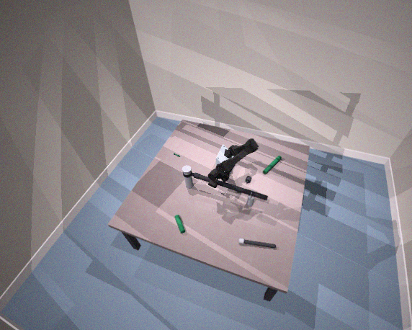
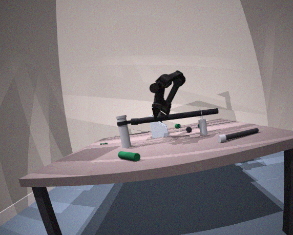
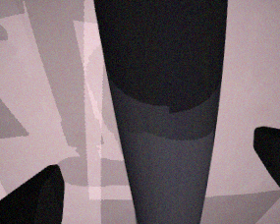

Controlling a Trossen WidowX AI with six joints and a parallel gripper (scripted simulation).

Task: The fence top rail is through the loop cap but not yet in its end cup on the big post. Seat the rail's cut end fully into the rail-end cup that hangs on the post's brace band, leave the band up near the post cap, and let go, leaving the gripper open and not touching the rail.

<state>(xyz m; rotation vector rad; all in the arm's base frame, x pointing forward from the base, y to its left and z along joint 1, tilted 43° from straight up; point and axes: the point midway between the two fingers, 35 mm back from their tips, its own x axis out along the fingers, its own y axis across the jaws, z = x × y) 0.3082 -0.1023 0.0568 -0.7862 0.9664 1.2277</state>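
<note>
The black rail (image 1: pixel 242 190) (image 2: pixel 187 114) (image 3: pixel 162 54) runs from the big post (image 1: pixel 189 183) (image 2: pixel 125 137) through the thin loop cap (image 2: pixel 201 114) on the short post (image 1: pixel 251 200) (image 2: pixel 203 128). Its near end meets the dark rail-end cup (image 1: pixel 196 175) (image 2: pixel 134 121); seating depth is hidden. The brace band (image 1: pixel 187 176) (image 2: pixel 122 123) sits high, just under the white post cap (image 1: pixel 186 168) (image 2: pixel 121 117). My gripper (image 1: pixel 213 183) (image 2: pixel 160 117) (image 3: pixel 161 157) is open around the rail, with a finger on each side and gaps showing in the wrist view.
A green cylinder (image 1: pixel 179 224) (image 2: pixel 128 156) lies in front of the big post. A dark rod with a white end (image 1: pixel 258 243) (image 2: pixel 241 135) lies front right. Another green cylinder (image 1: pixel 272 165), a small dark piece (image 1: pixel 248 179) (image 2: pixel 188 129) and a tiny green piece (image 1: pixel 176 155) (image 2: pixel 104 143) lie farther back.
</note>
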